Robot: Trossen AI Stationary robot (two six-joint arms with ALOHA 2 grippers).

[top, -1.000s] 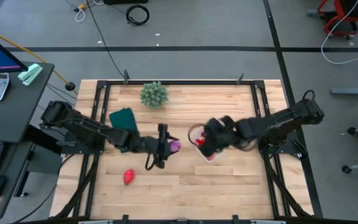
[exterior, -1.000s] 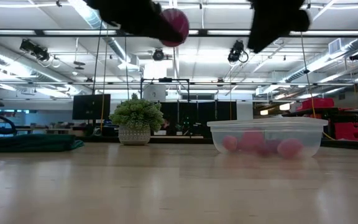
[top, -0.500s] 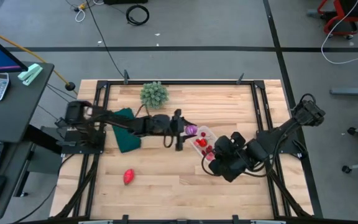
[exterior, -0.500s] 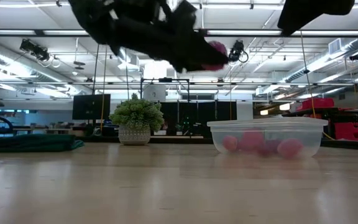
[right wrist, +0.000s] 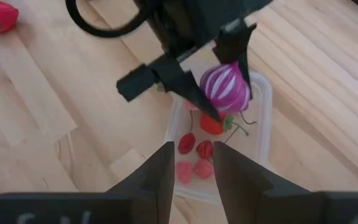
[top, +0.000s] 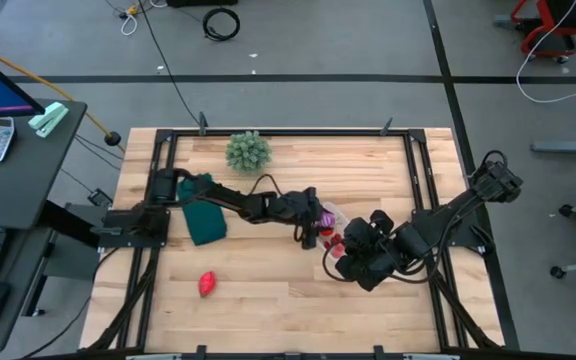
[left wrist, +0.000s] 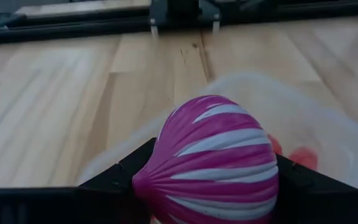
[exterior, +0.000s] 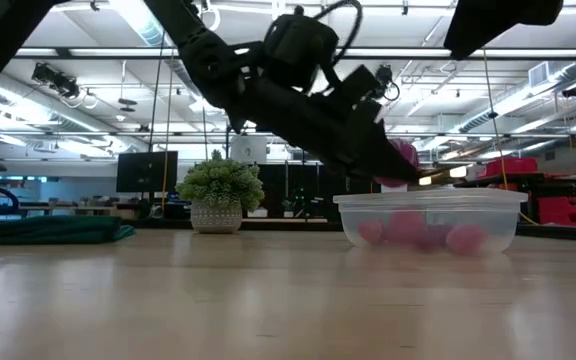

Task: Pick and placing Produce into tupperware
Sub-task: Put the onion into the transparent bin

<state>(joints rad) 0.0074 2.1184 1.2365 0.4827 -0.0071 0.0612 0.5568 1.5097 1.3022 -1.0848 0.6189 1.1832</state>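
Note:
My left gripper (top: 320,218) is shut on the purple-pink striped ball (left wrist: 207,162) and holds it just above the rim of the clear tupperware (exterior: 428,220). The tub stands on its base right of the table's middle (top: 334,238). Several red and pink berries (right wrist: 194,158) lie in it. One red strawberry-like piece (top: 207,284) lies on the wood toward the near left. My right gripper (top: 340,258) hovers open, raised over the tub's near side, and touches nothing. My left gripper pinches the striped ball between its two fingers, one finger (left wrist: 120,177) on each side of the ball's widest part (left wrist: 166,180). The fingers slant down from the table's left. The ball is lifted clear, just above the tub's rim (exterior: 400,160).
A spiky green plant (top: 247,151) stands near the far edge. A dark green cloth (top: 200,205) lies left of it, under my left arm. Dark rails (top: 288,132) frame the table. Bare wood stretches along the near side (top: 298,310).
My left gripper carried the ball toward the table's right and came down from high above the table to just over the tub's rim. My right gripper shifted a little toward the near edge at the same height, then kept still.

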